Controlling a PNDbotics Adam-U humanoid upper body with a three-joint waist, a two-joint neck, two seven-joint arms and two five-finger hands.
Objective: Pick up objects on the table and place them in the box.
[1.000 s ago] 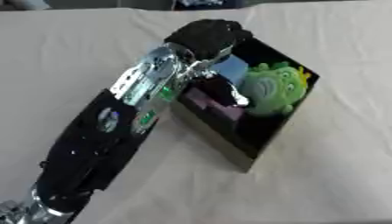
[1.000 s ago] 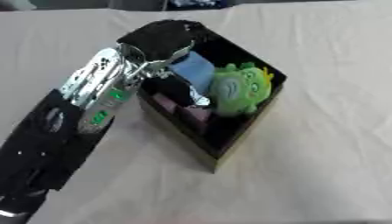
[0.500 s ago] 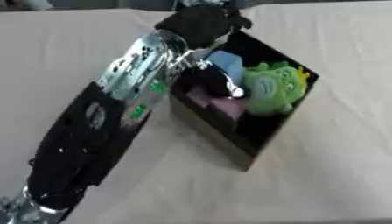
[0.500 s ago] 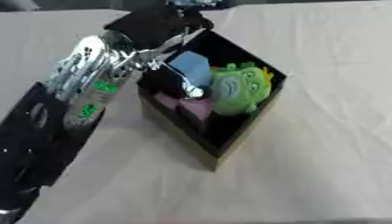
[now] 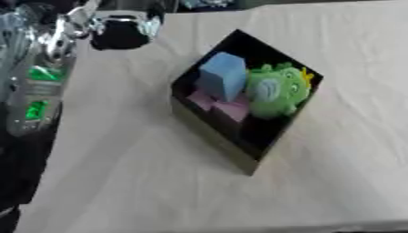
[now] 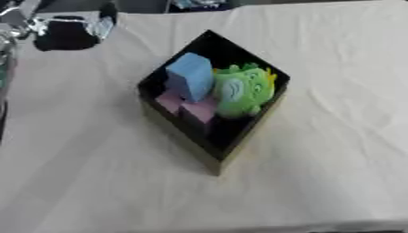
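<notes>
A black box [image 5: 213,135] stands cornerwise in the middle of the beige tablecloth. Inside it a light blue block [image 5: 221,75] leans against a green plush toy [image 5: 275,88], with pink blocks [image 5: 227,107] below them. My left hand [image 5: 119,34] is a dark blur at the upper left, off the box and well apart from it. Its silver and black arm [image 5: 36,77] runs down the left edge. Nothing shows in the hand. My right hand appears in no view.
The beige cloth [image 5: 143,186] lies wrinkled around the box, with open room in front and to the right. Dark shapes [image 6: 199,3] sit beyond the table's far edge.
My left arm has drawn back from over the box toward the upper left. The blue block, earlier half covered by the hand, now lies uncovered in the box.
</notes>
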